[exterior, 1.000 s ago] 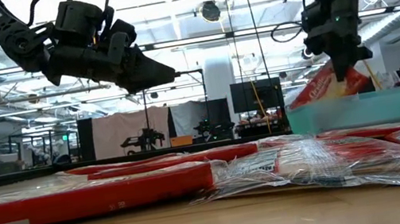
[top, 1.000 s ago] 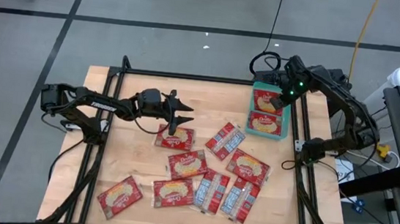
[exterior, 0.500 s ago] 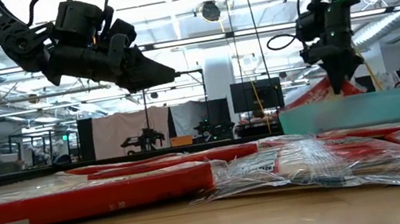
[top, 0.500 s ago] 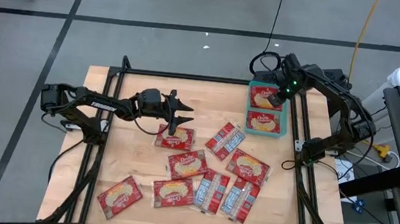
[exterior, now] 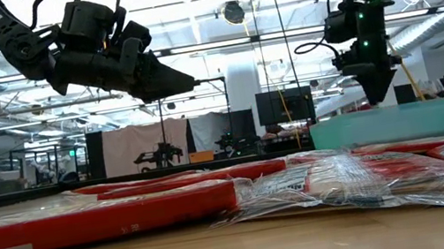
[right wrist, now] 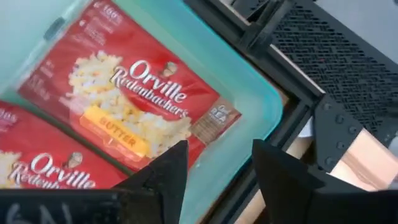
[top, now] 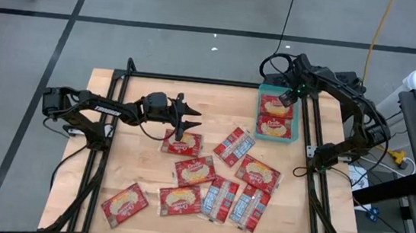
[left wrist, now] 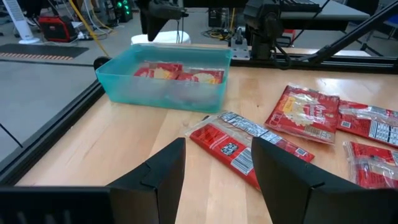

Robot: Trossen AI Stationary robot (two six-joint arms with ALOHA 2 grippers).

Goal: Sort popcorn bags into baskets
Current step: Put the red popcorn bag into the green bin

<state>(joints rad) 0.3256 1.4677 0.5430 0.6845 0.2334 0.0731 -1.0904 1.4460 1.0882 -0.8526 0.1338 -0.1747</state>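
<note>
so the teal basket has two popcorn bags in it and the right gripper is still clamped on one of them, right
Not quite. The teal basket does hold two popcorn bags, but the right gripper grips neither: the right wrist view shows its fingers apart above them, holding nothing.

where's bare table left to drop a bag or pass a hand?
Free: the strip along the table's far edge, between the left gripper and the teal tray, and the near left side beyond the lone bag. Crowded: the popcorn bags from centre to the near right. The tray holds two bags, no room.
</note>
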